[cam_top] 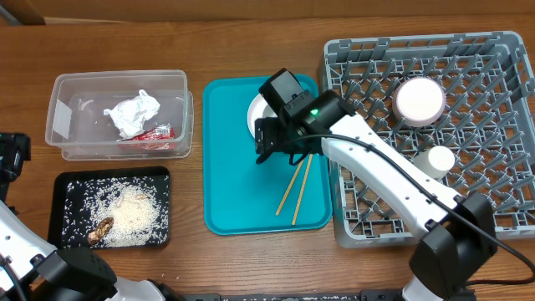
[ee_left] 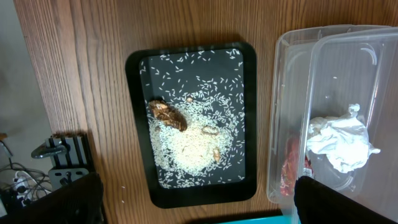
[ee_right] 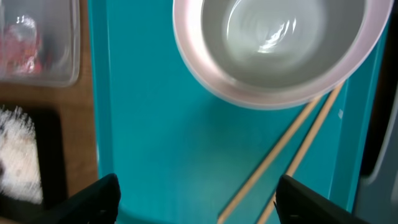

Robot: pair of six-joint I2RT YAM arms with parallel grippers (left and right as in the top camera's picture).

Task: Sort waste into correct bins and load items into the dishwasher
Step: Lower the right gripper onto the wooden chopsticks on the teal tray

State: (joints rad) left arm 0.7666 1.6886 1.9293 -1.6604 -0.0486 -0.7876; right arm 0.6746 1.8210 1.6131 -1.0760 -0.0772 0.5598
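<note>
**Operator:** How far along am I?

**Describer:** Your waste looks sorted. The crumpled napkin and glossy red wrapper lie in the clear tub, with loose rice on the matte black tray. A round white dish and a small cup sit in the grey lattice dish rack.

**Operator:** What's left?

**Describer:** A glazed bowl and two slim wooden chopsticks on the teal tray. Your right gripper hovers there, jaws apart and empty. The left gripper is also open and empty, off by the black tray.

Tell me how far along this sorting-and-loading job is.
Done: napkin and red wrapper lie in the clear tub, rice in the black tray, a round white dish and cup in the rack. In hand: right claw, open, hovers near the bowl on the teal tray. To do: bowl and chopsticks.
</note>
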